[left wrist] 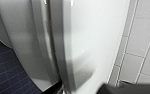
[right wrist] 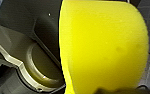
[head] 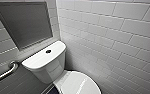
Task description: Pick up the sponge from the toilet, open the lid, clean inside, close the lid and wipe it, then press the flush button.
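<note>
The white toilet (head: 44,62) stands in a tiled corner, and its tank top carries the small dark flush button (head: 48,51). Below the tank, the oval lid (head: 76,83) lies shut over the bowl. In the left wrist view the lid (left wrist: 96,37) and the bowl's side (left wrist: 18,37) loom very close, with nothing between my open left gripper's jaws. The bright yellow sponge (right wrist: 103,47) shows large in the right wrist view, held in my right gripper, with dark robot parts behind it.
A metal grab bar (head: 4,72) runs along the left wall under a grey framed panel (head: 26,22). White tiled wall (head: 116,37) stands close on the toilet's right. Dark blue floor tiles (left wrist: 6,75) lie beside the bowl.
</note>
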{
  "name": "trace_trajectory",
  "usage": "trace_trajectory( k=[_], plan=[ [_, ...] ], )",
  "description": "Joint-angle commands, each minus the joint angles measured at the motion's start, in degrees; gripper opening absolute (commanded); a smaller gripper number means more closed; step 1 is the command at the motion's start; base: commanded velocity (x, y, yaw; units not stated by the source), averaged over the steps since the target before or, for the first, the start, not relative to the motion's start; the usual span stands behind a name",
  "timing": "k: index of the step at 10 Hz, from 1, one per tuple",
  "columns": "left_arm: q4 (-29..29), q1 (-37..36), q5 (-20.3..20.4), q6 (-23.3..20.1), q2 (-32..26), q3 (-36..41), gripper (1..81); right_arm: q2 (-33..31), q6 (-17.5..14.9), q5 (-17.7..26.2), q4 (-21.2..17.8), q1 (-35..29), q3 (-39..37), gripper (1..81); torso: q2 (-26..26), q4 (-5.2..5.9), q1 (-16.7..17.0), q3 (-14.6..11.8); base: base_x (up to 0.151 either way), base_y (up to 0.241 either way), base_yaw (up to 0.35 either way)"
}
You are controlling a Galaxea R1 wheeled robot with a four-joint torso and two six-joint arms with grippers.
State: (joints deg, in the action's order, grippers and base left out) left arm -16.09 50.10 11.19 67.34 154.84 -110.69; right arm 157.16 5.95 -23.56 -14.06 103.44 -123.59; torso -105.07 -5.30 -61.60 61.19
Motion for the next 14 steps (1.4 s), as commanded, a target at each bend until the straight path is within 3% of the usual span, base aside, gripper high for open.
trace_trajectory(
  k=[1, 7, 14],
  plan=[
    [-0.78, -7.16, -2.05, -1.95, 1.35, 1.62, 81.1, -1.3, -0.15, 4.32, 1.14, 1.65, 2.05, 1.0, 0.0, 0.0, 0.0, 0.0, 0.0, 0.0, 0.0],
    [-0.7, -7.16, 2.34, -2.04, -5.41, 12.94, 81.1, -2.0, -0.06, 4.32, 1.05, 1.38, 2.93, 1.0, 0.0, -0.02, -0.02, -0.02, 0.0, 0.0, 0.0],
    [-1.92, -3.3, 1.82, -2.39, -8.84, 15.76, 81.1, -2.0, -0.06, 4.32, 1.14, 1.21, 3.1, 1.0, 0.0, -0.02, -0.02, 0.0, 0.0, 0.0, 0.0]
  ],
)
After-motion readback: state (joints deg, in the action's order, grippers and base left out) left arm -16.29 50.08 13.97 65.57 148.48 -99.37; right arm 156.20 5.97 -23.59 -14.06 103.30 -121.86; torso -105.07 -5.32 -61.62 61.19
